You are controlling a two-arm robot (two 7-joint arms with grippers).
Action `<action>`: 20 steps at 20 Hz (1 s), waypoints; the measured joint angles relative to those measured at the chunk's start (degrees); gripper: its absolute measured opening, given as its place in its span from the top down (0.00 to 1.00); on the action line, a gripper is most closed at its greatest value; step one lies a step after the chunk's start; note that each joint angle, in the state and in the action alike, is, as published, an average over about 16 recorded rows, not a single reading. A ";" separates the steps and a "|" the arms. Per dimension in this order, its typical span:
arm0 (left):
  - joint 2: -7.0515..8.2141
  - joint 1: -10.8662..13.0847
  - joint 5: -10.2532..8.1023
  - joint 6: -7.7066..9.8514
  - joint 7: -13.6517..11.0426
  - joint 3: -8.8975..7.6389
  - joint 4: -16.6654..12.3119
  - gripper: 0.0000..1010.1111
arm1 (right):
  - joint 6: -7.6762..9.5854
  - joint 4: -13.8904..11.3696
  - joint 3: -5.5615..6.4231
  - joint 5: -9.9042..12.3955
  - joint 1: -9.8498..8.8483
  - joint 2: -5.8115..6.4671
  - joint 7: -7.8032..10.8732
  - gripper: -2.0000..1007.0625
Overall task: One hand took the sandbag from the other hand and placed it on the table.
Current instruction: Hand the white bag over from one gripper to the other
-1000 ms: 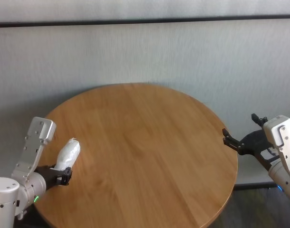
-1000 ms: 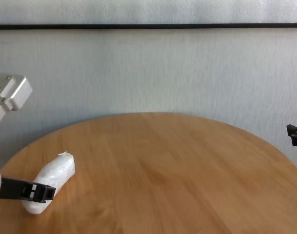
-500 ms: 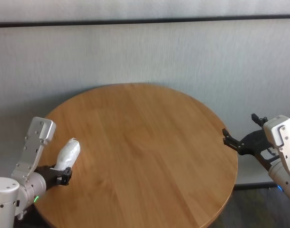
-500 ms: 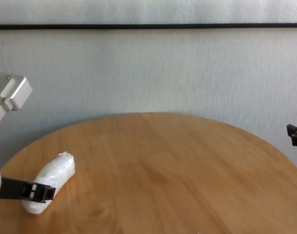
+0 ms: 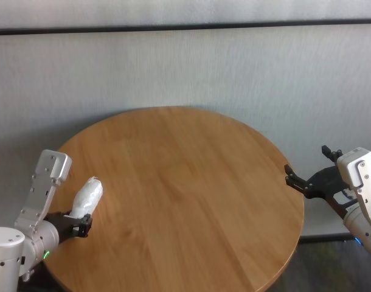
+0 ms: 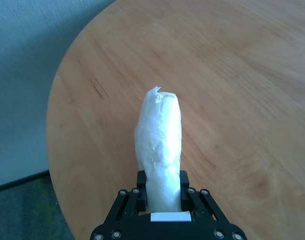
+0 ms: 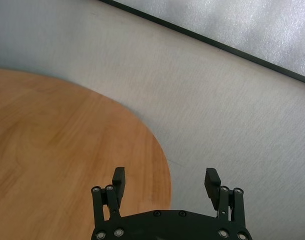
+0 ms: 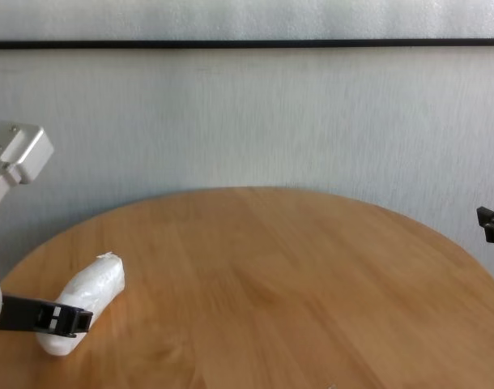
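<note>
My left gripper (image 6: 162,197) clamps the near end of the sandbag (image 6: 159,145), fingers pinching it from both sides. Bag lies on the table, pointing away from me, crimped end farthest, near the table's (image 5: 185,182) left edge, toward the near side. My right gripper (image 7: 165,182) hangs off the table's right edge, jaws spread wide, nothing between them. Grey wall (image 5: 185,67) behind the far edge.
</note>
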 joint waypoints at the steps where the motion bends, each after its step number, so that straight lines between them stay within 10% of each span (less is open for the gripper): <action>1: 0.00 0.00 0.00 0.00 0.00 0.00 0.00 0.62 | 0.00 0.00 0.00 0.00 0.00 0.00 0.00 0.01; 12: 0.15 0.28 0.23 -1.03 -1.61 -0.05 -0.26 0.62 | 0.00 0.00 0.00 0.00 0.00 0.00 0.00 0.01; 20: 1.04 0.58 0.90 -5.56 -6.25 -0.06 -0.62 0.62 | 0.00 0.00 0.00 0.00 0.00 0.00 0.00 0.01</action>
